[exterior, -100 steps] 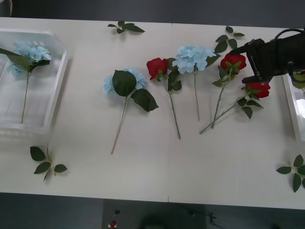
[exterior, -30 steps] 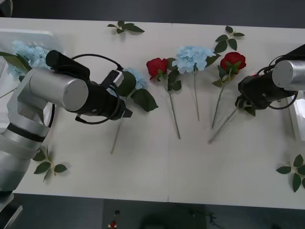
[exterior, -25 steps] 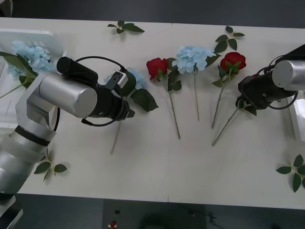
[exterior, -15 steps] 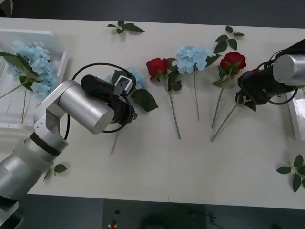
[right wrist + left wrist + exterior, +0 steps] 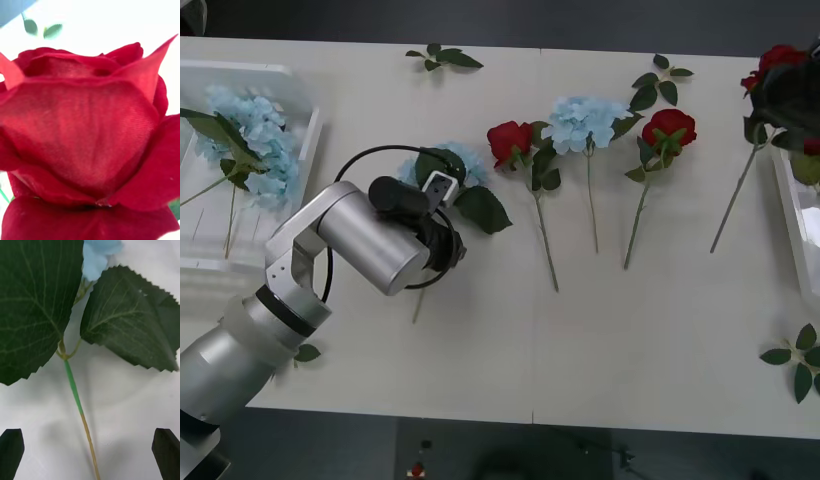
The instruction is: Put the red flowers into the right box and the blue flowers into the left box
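White tabletop [image 5: 500, 360] under me: my left gripper [image 5: 89, 453], fingers spread, straddles 1 blue flower's stem [image 5: 77, 401]. My right gripper holds 1 red rose [image 5: 778, 58] beside the right box [image 5: 792, 215].

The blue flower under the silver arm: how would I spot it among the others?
Start at the left box, then look right to the left gripper, open over a thin stem. That blue flower lies alone on the table, half hidden by two big dark leaves, unlike the one between the roses.
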You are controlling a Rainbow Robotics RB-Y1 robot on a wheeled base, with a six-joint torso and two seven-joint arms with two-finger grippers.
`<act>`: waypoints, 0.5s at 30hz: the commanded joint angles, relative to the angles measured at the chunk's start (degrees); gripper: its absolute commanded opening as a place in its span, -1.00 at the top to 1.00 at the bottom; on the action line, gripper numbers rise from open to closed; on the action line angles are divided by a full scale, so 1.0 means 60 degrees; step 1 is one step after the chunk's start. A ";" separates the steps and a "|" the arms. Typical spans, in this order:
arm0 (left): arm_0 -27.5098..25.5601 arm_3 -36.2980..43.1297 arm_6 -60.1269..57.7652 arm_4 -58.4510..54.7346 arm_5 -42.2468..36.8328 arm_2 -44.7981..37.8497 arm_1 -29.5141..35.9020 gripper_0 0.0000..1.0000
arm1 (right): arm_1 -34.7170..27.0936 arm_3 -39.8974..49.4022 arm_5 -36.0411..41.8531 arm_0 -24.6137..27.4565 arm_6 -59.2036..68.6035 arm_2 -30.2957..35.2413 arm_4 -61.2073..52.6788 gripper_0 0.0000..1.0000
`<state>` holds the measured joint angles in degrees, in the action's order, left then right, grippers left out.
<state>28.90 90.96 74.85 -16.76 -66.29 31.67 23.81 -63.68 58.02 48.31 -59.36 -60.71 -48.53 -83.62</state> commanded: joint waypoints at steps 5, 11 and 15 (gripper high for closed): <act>0.0032 -0.0307 -0.0228 -0.0502 0.0090 0.0128 0.0090 -0.83 | -0.1281 -0.0104 -0.0025 -0.0522 -0.1922 -0.0129 0.0387 1.00; 0.0032 -0.0395 -0.0199 -0.0561 -0.0159 0.0128 0.0090 -0.54 | -0.1662 -0.0617 -0.0010 -0.0537 -0.2684 -0.0129 0.0739 1.00; 0.0017 -0.0395 -0.0199 -0.0619 -0.0305 0.0128 0.0104 -0.08 | -0.1823 -0.1071 -0.0025 -0.0537 -0.2977 -0.0129 0.1017 1.00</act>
<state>28.90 87.70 74.85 -19.88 -67.71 31.67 23.81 -72.11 53.40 48.29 -60.60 -76.20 -50.42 -78.72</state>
